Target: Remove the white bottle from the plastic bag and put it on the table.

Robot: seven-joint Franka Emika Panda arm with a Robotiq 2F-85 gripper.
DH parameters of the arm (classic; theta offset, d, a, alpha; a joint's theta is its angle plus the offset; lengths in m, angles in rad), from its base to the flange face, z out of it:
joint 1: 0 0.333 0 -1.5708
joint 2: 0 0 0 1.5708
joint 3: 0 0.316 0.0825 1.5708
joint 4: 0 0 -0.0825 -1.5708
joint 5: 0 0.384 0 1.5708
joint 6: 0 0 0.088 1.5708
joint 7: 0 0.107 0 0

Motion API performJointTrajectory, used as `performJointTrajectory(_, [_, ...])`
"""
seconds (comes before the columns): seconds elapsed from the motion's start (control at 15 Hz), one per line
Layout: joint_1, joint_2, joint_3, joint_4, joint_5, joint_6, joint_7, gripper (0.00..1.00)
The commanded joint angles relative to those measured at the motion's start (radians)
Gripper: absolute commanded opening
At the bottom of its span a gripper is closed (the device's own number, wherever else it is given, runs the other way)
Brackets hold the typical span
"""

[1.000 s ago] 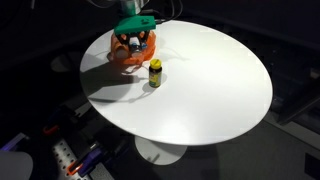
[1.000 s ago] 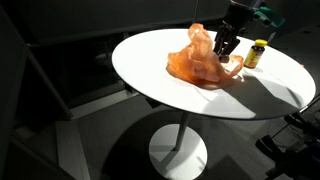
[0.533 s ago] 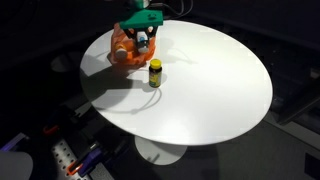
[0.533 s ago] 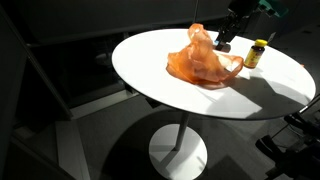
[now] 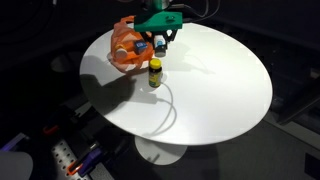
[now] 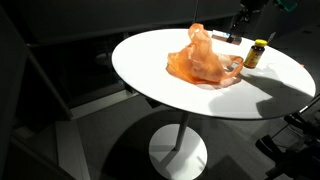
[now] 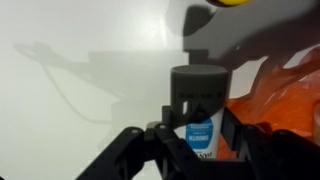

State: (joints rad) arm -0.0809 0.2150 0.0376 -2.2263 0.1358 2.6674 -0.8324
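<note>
The white bottle (image 7: pixel 200 90) has a dark cap and a blue label. My gripper (image 7: pixel 198 130) is shut on it and holds it above the white round table (image 5: pixel 220 90), just beside the orange plastic bag (image 5: pixel 124 50). In the exterior views the gripper (image 5: pixel 160 40) (image 6: pixel 237 30) hangs between the bag (image 6: pixel 205 58) and a small bottle with a yellow lid (image 5: pixel 155 72) (image 6: pixel 256 53). In the wrist view the bag (image 7: pixel 285 100) lies to the right of the held bottle.
The yellow-lidded bottle stands upright on the table close to the bag. The table's round edge (image 6: pixel 150 85) drops to a dark floor. Blue and grey items (image 5: pixel 70 158) lie on the floor by the table base.
My gripper has risen out of the bag's opening and moved sideways away from it, toward the yellow-lidded bottle, carrying the white bottle. The bag has settled slightly.
</note>
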Motion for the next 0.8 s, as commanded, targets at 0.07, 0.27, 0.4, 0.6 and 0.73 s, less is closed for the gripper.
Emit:
performJointTrajectory(0.07, [-0.010,0.026,-0.031,0.015,-0.084,-0.009,0.074,0.25])
performJointTrajectory(0.27, [-0.014,0.048,-0.039,0.011,-0.116,-0.015,0.095,0.25])
performJointTrajectory(0.4, [-0.016,0.060,-0.040,0.008,-0.134,-0.020,0.102,0.25])
performJointTrajectory(0.6, [-0.012,0.072,-0.047,0.000,-0.170,-0.034,0.118,0.25])
performJointTrajectory(0.73, [-0.009,0.084,-0.049,-0.003,-0.199,-0.059,0.135,0.25])
